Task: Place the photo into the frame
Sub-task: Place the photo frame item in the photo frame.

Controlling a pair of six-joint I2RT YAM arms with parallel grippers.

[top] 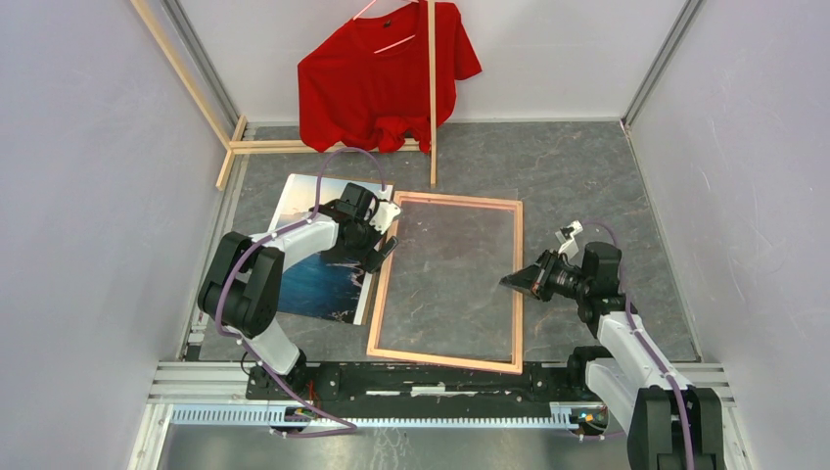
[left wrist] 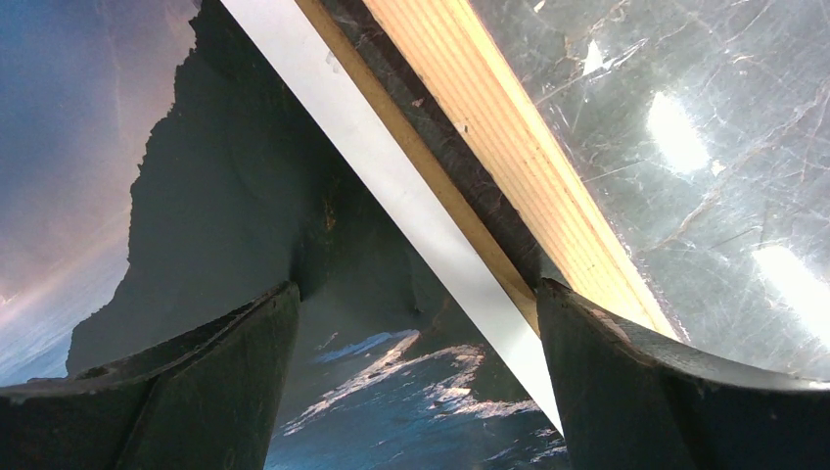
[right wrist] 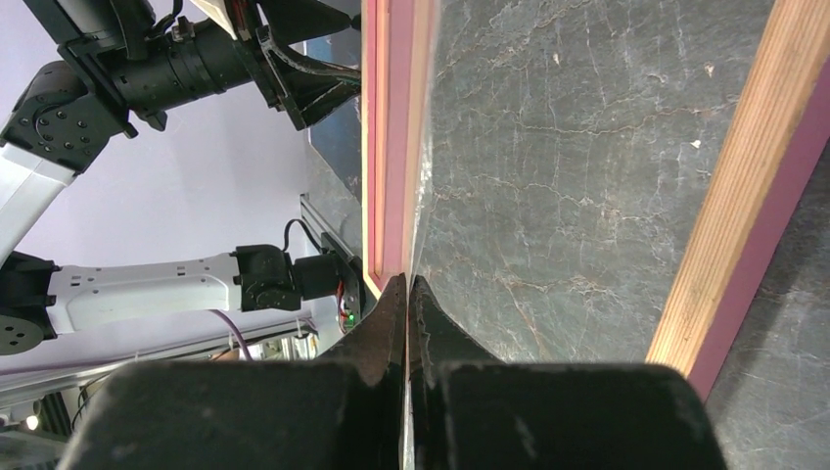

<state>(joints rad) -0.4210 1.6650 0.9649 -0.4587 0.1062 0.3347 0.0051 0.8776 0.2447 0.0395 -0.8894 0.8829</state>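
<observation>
- Blue sea and dark mountains face up: the photo (top: 318,284) lies flat on the table (top: 587,176), just left of the frame (top: 445,360) and outside it.
- Pink frame lies flat mid-table, and the grey tabletop shows through it.
- Left gripper (top: 384,251) hangs over the photo's right edge, jaws spread wide, gripping nothing.
- Right gripper (top: 510,281) sits at the frame's right rail, fingers pressed together.
- Red shirt (top: 377,78) hangs on a wooden rack (top: 432,98) at the back.

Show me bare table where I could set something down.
Free: the back right, between rack, frame and right wall; also the strip right of the frame, beyond the right arm. Crowded: the left, where photo and left claw meet the frame.
</observation>
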